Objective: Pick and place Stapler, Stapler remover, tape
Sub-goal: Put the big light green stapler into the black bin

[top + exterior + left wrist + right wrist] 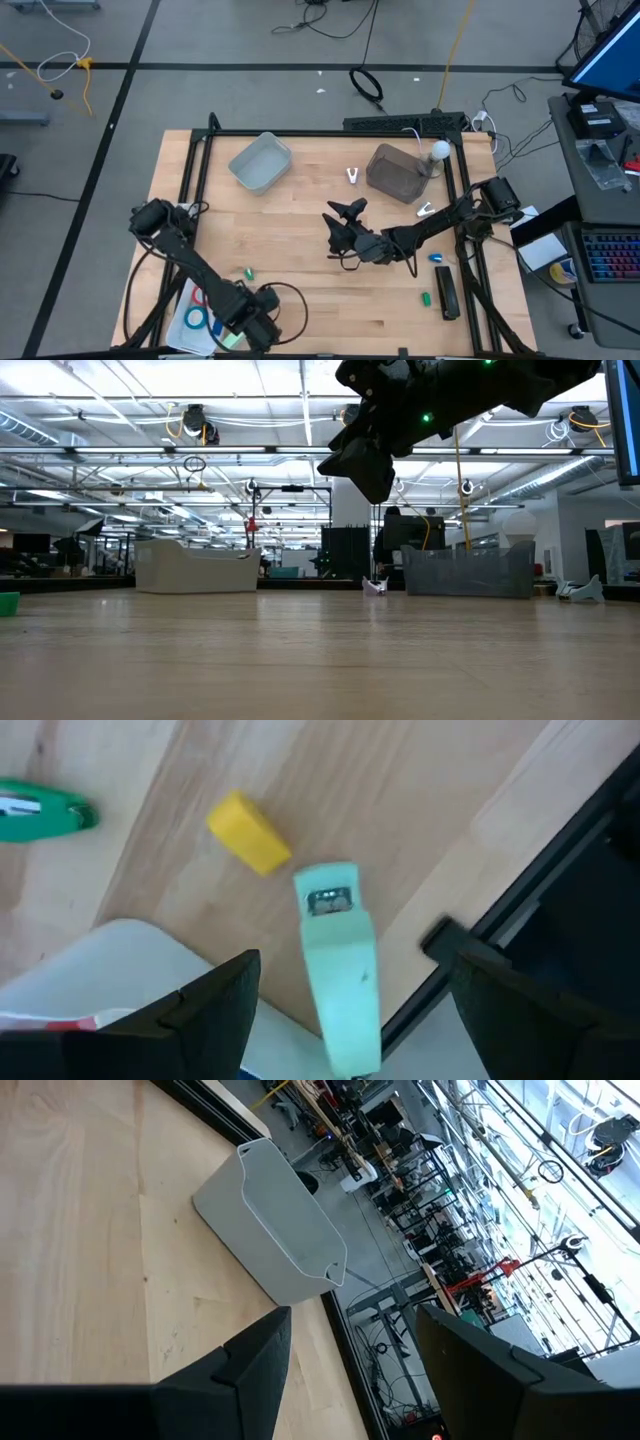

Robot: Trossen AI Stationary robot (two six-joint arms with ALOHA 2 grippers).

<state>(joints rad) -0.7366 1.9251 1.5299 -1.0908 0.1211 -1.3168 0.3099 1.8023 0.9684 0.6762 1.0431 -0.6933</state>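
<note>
**Wooden worktop, black frame rail, open lab hall behind — left pincer over mint stapler**

A pale wooden worktop (300, 250) inside a black frame is seen, with a hall of racks beyond.

Left pincer (345, 1010): spread wide, nothing held, poised at the near left corner. The mint-green stapler (340, 975) is framed between its fingers, lying beside a white bin (120, 955) and close to the frame rail (540, 880). A yellow block (248, 832) is noted just beside the stapler's head; a green item (45, 812) lies farther off. Tape rolls (200, 308), red and blue, are seen in the white bin.

Step judged: grasp of the stapler. The body should be straddled across its narrow width, mid-length, and the descent kept square so the yellow block and the rail are not struck.

Right pincer (340, 215): open, empty, held high over mid-worktop, facing the light grey bin (275, 1230). A darker bin (398, 172) stands at the far right.
</note>
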